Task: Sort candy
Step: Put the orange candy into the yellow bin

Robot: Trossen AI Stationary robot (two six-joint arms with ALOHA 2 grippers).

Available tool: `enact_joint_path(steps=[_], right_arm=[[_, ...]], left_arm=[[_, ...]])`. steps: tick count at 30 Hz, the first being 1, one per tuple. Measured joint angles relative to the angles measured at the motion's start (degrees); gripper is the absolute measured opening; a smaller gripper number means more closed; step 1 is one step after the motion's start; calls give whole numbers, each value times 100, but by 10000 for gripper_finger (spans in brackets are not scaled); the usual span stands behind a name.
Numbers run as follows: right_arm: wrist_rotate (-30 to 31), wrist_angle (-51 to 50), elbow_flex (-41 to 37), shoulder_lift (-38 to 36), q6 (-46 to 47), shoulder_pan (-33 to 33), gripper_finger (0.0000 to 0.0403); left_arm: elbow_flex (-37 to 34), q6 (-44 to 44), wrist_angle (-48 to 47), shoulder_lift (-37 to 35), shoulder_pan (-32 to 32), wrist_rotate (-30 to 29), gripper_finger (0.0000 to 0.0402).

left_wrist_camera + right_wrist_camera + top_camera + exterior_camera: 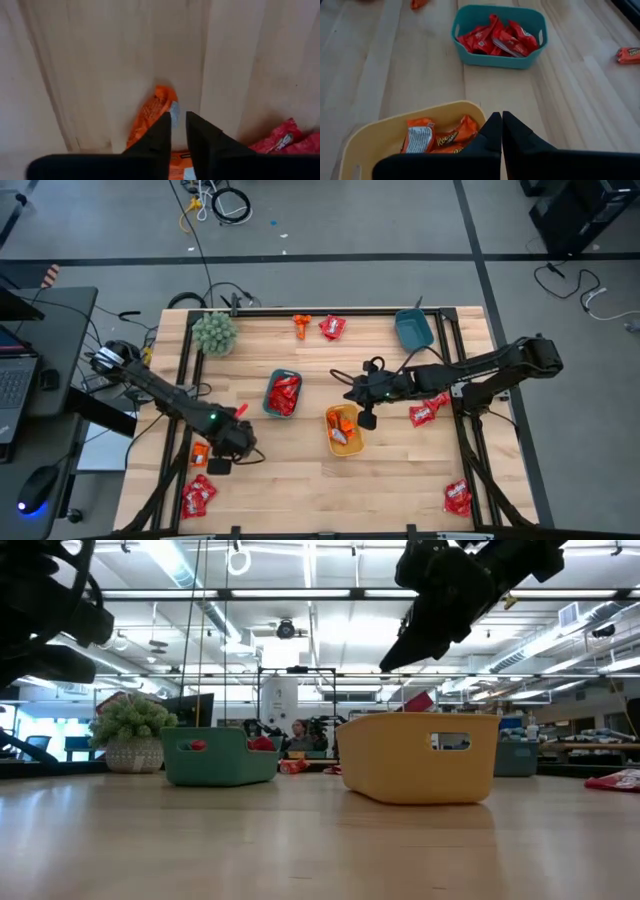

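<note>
Candy lies in several places. Red-wrapped pieces fill the teal tray [283, 394] at mid-worktop; orange-wrapped pieces [436, 136] sit in the yellow tray [345, 431] just right of it. Loose red packs lie at the near-left corner [197, 495], near-right corner [458, 498], right of centre [427, 411] and at the far edge [332, 328], beside an orange piece [302, 326].

Left tool [178, 124]: low over the worktop [300, 480] at near left, fingers parted by a narrow gap, nothing between them. An orange candy [152, 114] lies flat just beyond the fingertips; whether they touch it cannot be told. The high view shows that candy [199, 453] beside the arm, the tool itself hard to make out.

Right tool [501, 125]: fingers pressed together, empty, hanging above the yellow tray's far end.

Low view: tray walls, the raised right arm, the green ball plant [132, 721] in its pot. Blue tray [413, 328] at far right; contents not discernible.
</note>
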Motion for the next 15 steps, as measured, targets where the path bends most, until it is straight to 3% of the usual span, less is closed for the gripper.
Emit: enact_joint_path(steps=[10,15], right_arm=[[-7,-7,0,-13,0,0,1],[-11,-9,0,-13,0,0,1]], left_arm=[[-269,-437,47,0,-158,-334,181],[-417,-456,187,0,-158,-382,215]])
